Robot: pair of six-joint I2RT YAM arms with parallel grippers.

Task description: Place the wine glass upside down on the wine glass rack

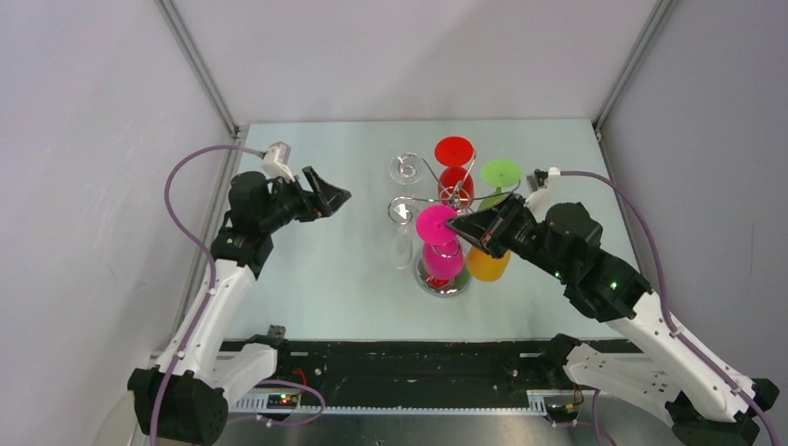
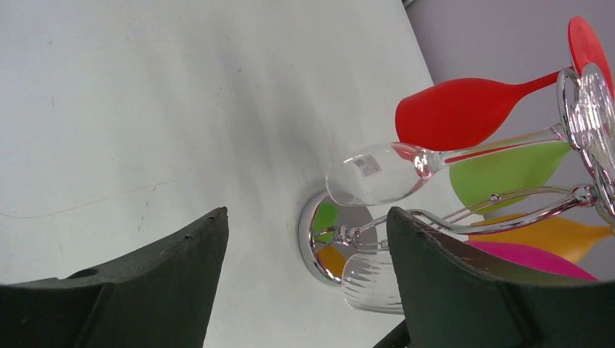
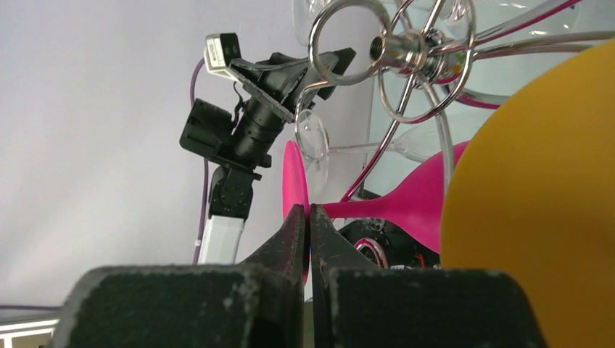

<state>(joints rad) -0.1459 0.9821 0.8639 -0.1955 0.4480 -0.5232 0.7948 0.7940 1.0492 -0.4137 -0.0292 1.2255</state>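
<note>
The chrome wine glass rack stands mid-table, its ring hub and mirrored base showing in the wrist views. A pink wine glass hangs upside down from a front arm, foot on top. My right gripper is shut on the near rim of that foot, which shows edge-on at its tips. My left gripper hovers left of the rack, open and empty, the bare table between its fingers.
Red, green and orange glasses also hang upside down on the rack. So do a smooth clear glass and a ribbed one. The orange bowl is right beside my right fingers. Grey walls enclose the table.
</note>
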